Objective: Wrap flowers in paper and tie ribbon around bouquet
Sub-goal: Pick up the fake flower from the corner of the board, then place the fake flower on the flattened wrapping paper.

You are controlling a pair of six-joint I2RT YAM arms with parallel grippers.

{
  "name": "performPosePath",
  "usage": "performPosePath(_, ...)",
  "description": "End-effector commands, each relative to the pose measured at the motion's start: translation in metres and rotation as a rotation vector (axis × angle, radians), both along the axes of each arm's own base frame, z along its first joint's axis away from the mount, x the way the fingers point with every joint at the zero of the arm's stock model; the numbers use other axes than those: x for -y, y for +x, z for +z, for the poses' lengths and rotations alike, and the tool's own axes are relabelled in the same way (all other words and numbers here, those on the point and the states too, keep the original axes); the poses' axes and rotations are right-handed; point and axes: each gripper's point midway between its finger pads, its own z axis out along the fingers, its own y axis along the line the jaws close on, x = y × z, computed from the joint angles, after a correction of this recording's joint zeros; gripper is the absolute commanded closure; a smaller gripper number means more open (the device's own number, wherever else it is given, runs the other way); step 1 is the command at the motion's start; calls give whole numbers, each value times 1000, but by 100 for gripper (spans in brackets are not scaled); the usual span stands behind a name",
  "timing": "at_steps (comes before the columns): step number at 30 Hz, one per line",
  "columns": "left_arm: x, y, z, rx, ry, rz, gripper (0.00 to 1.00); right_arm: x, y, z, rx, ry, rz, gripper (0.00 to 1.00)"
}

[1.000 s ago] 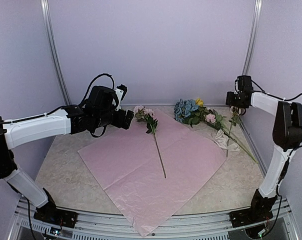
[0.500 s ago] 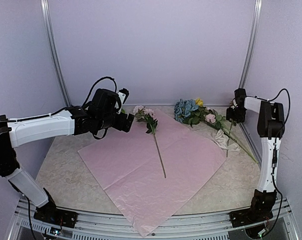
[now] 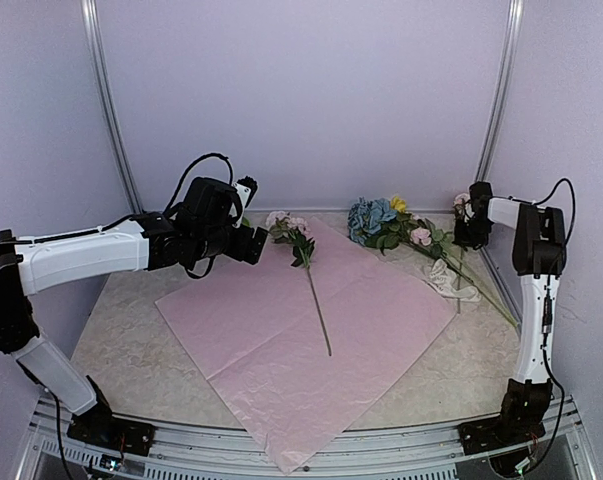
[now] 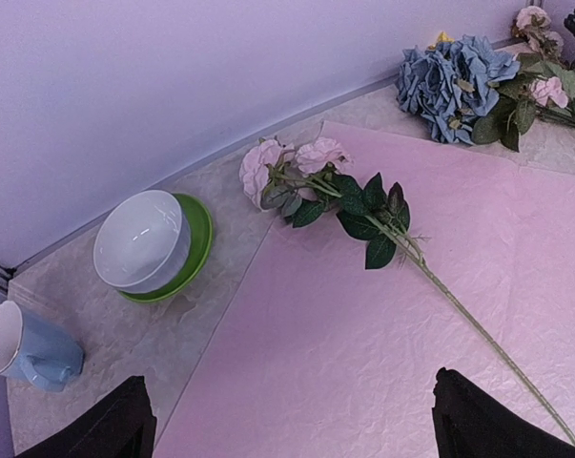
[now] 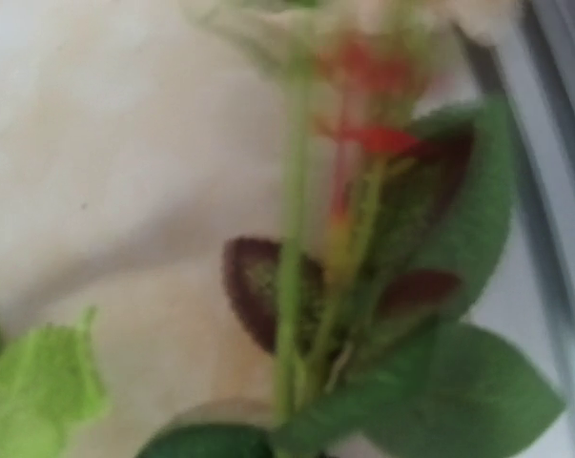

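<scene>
The right pincer [image 3: 471, 233] stands at the far right edge of the table, its jaws closed on the thin green stalk of a pink-headed sprig [image 5: 289, 286]. Its wrist view shows that stalk and its leaves running up the middle, blurred, with the fingers themselves out of sight. The paper [image 3: 281, 340] lies to this pincer's left and nearer the bases. The loose pile of blue, yellow and pink flowers [image 3: 381, 222] sits between them, and the ribbon [image 3: 451, 282] is just on the pincer's near side. One pink stem [image 4: 363, 205] lies on the sheet, its long axis running from the heads at the far corner toward the middle, so the held sprig probably wants laying alongside it. The left pincer [image 3: 253, 241] hovers fully spread and empty, with those heads just to its right.
</scene>
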Motion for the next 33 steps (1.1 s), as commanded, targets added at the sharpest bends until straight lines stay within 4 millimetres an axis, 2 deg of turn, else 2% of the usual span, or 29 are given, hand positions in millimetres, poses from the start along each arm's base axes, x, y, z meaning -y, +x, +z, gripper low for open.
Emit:
performPosePath(1,1,-1,1,8,7,-6,1,15,-10,-9,-40,-21,-6,100)
performPosePath(6,1,-1,0,6,8,-7,1,30,9,52,102,-142,13,100)
performPosePath(10,1,-1,-1,6,12,-5,1,31,4,113,249,-215,14,100)
performPosePath(12,1,-1,-1,6,12,-4,1,25,-5,149,357,-250,18,100)
performPosePath(13,1,-1,-1,7,12,-4,1,21,-10,172,431,-273,22,100)
performPosePath(14,1,-1,-1,5,13,-5,1,17,-20,199,506,-302,26,100)
performPosePath(18,1,-1,-2,4,13,-5,1,7,-58,269,759,-434,3,100)
performPosePath(27,4,-2,-3,-6,14,-17,1,-4,-143,371,1121,-750,-138,100)
performPosePath(29,3,-2,-4,-7,16,-16,1,-12,-159,391,1193,-757,-154,100)
performPosePath(31,4,-1,-5,-8,17,-15,1,-29,-158,400,1213,-681,-94,100)
performPosePath(33,4,-1,-6,-10,19,-16,1,-58,-146,402,1191,-497,20,100)
